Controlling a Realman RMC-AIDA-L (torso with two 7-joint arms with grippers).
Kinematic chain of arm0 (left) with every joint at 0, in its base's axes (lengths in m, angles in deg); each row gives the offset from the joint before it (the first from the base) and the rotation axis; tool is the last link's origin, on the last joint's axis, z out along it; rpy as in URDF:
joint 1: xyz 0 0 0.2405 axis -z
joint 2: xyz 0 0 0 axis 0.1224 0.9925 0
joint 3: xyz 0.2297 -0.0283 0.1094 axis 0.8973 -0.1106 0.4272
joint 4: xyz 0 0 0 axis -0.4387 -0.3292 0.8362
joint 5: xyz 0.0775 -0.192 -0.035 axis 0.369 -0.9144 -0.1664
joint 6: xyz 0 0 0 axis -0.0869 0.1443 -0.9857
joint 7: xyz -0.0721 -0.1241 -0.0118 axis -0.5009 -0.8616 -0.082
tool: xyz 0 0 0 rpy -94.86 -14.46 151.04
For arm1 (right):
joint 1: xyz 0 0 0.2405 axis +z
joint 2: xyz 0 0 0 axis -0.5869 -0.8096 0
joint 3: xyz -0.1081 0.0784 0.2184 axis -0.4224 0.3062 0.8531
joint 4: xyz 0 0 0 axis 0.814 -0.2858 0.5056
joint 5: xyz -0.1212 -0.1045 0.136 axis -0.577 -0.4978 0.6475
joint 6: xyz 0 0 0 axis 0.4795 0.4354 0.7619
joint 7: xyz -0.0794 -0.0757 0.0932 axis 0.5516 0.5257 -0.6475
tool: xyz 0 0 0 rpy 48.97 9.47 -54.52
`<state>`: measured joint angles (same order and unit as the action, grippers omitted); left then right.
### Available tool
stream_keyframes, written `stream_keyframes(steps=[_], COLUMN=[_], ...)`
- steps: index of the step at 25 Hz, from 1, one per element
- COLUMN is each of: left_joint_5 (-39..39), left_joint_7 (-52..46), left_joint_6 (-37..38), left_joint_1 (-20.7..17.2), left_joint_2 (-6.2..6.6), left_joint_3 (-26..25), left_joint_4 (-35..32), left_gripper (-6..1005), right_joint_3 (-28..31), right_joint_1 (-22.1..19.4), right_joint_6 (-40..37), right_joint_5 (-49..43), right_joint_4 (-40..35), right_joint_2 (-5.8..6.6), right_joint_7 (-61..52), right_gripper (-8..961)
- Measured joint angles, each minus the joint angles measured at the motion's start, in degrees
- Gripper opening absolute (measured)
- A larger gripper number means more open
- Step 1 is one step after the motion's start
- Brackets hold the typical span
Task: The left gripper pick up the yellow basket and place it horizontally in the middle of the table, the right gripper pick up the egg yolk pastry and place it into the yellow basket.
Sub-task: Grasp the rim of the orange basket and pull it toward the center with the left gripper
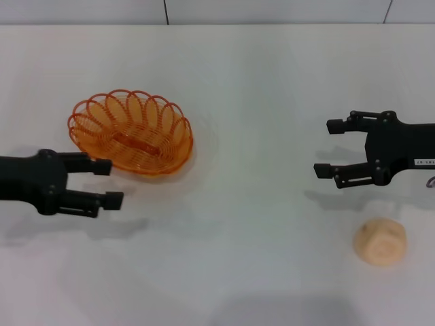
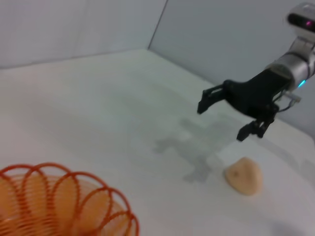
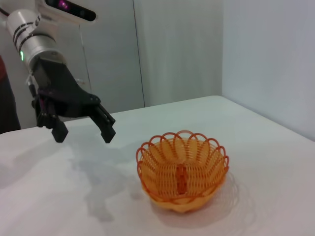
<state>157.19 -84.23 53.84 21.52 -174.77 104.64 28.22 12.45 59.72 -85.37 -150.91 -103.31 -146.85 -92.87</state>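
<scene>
The yellow basket (image 1: 131,132) is an oval orange-yellow wire basket standing upright on the white table (image 1: 258,88), left of centre; it also shows in the left wrist view (image 2: 59,206) and the right wrist view (image 3: 182,169). My left gripper (image 1: 109,183) is open and empty, just to the basket's near left, above the table; it shows in the right wrist view (image 3: 83,132). The egg yolk pastry (image 1: 380,241) is a pale tan bun at the near right, also in the left wrist view (image 2: 244,175). My right gripper (image 1: 325,148) is open and empty, beyond the pastry.
A grey wall with tile seams (image 1: 204,10) runs along the table's far edge. The white tabletop stretches between the basket and the pastry.
</scene>
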Motion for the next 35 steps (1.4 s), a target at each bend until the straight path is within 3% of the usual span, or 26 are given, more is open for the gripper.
stream_keyframes(steps=[3,6,13,19,22,30,35], left_joint_5=[1.19,1.91,7.12,13.93,18.03,29.62,32.29], left_joint_7=[-3.31,-6.14,-12.63,-15.55,-17.25,-18.32,-18.3], left_joint_6=[1.54,3.4,5.38,5.39,5.32,4.66,3.39], left_joint_1=[0.07,0.62,3.51,5.78,7.05,10.27,11.22], left_joint_2=[0.76,2.38,7.4,9.52,10.34,11.07,11.47], left_joint_3=[0.05,0.1,0.01,-0.6,-0.62,-2.87,-3.11], left_joint_4=[-3.84,-6.48,-10.0,-12.15,-13.53,-16.2,-17.26], left_gripper=[871,870,870,869,869,868,868], right_joint_3=[-0.11,-0.17,-0.34,-0.42,-0.42,-0.46,-0.47], right_joint_1=[0.0,-0.04,-0.06,-0.05,-0.17,-0.29,-0.32], right_joint_6=[0.2,0.32,0.48,0.27,0.18,0.02,-0.02], right_joint_5=[0.48,0.55,0.62,1.4,2.07,2.81,3.27], right_joint_4=[0.12,0.17,0.2,0.05,-0.14,-0.38,-0.48], right_joint_2=[0.0,0.0,0.0,0.0,0.0,0.0,0.0], right_joint_7=[0.01,0.01,0.01,0.0,0.0,-0.09,-0.22], right_gripper=[872,872,872,872,872,872,871])
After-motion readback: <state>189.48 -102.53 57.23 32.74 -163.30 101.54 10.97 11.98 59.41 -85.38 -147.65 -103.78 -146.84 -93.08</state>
